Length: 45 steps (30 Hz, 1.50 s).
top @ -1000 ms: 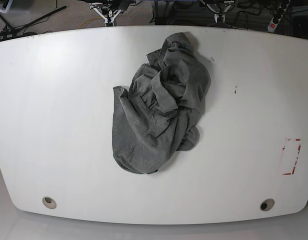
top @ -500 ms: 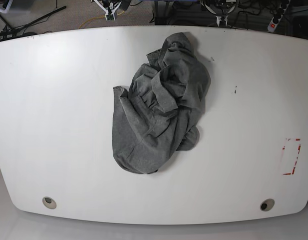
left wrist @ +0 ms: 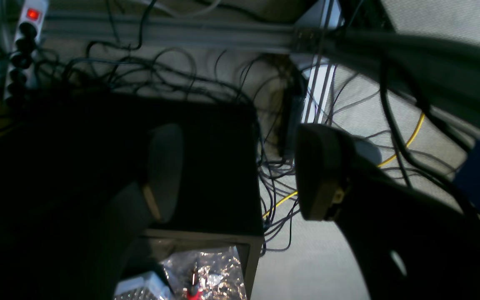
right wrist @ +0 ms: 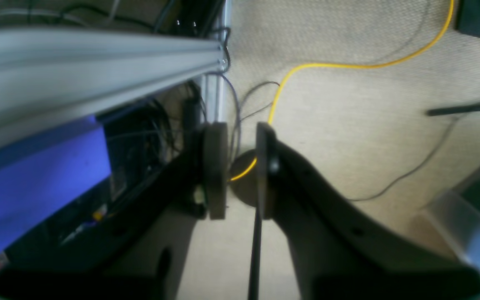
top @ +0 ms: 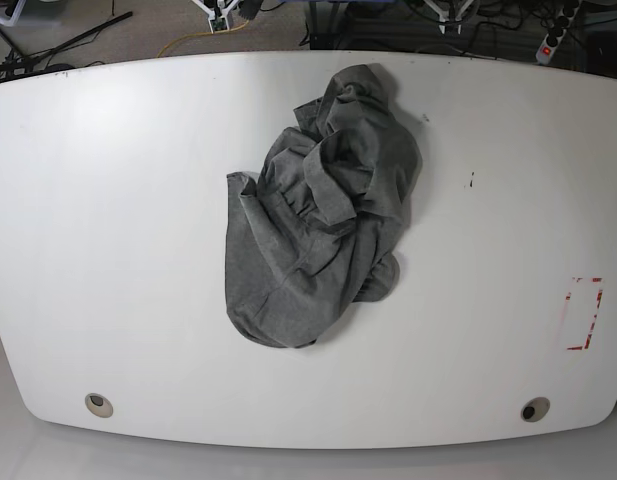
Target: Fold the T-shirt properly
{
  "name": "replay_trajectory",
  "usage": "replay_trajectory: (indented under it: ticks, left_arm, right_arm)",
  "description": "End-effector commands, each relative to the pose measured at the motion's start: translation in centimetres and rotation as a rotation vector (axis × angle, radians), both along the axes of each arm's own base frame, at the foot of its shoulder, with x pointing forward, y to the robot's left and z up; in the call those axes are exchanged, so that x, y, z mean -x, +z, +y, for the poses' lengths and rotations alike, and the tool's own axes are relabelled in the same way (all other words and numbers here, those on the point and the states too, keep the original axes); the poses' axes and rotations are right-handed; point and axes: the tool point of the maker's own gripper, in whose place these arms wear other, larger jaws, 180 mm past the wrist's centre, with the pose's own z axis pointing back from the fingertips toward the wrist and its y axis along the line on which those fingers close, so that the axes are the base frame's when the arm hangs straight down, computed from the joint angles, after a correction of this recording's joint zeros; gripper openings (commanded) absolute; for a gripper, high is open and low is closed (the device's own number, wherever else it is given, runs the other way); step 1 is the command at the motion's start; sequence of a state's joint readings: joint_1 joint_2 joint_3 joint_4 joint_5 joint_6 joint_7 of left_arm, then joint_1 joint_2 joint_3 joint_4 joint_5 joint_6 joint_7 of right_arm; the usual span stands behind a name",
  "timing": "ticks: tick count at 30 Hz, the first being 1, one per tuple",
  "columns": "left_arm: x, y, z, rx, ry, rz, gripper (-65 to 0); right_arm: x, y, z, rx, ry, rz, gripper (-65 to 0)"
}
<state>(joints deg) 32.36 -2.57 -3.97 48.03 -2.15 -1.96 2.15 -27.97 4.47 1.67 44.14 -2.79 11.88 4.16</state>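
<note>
Lying in a crumpled heap, the grey T-shirt (top: 318,215) sits just past the middle of the white table (top: 108,220), stretched from about 7 o'clock up toward 1 o'clock, its folds bunched thickest at the far end. Nothing about the heap has shifted over the last second; the only change is at the table's far edge, where the white arm fittings have slid almost out of the base view at 12 o'clock. Both arms are pulled well back off the table: the left gripper (left wrist: 240,171) hangs with its jaws spread wide over a tangle of floor cables (left wrist: 206,83) and a dark box (left wrist: 206,166), gripping nothing, while the right gripper (right wrist: 240,171) shows its pads drawn near each other with a narrow gap (a yellow cable (right wrist: 327,66) on the carpet shows through it), also empty. Folding has evidently not begun; the shirt will likely need spreading flat first, and neither arm is yet placed to reach it.
</note>
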Motion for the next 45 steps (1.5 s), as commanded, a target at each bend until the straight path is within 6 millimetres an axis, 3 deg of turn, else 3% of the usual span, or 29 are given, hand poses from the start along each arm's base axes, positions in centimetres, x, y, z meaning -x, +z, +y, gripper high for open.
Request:
replay_trajectory:
  ticks: [1,9,18,33,41,45]
  left_arm:
    - [-0.1,1.4,0.2,-0.008,-0.012,-0.040,-26.9]
    - [0.6,5.7,-0.1,-0.010,-0.043,-0.121,-26.9]
    - [-1.1,12.1,-0.9,-0.009,-0.080,-0.257,-26.9]
    - [-3.6,22.1,2.4,-0.069,0.024,-0.432,-26.9]
    - [-4.3,24.1,4.3,-0.098,0.067,-0.456,-26.9]
    - [-5.7,24.3,4.8,-0.112,0.067,-0.497,-26.9]
  right_arm:
    - [-0.1,1.2,-0.1,0.000,0.012,-0.028,-53.3]
    - [-0.1,5.0,0.3,-0.037,-0.026,-0.092,-53.3]
    - [-0.2,9.1,-0.5,-0.068,-0.056,-0.118,-53.3]
    - [-1.6,16.9,1.3,-0.125,-0.040,-0.228,-53.3]
    - [-2.4,20.5,2.1,-0.140,-0.020,-0.275,-53.3]
    - [-3.5,21.4,0.9,-0.110,-0.039,-0.315,-53.3]
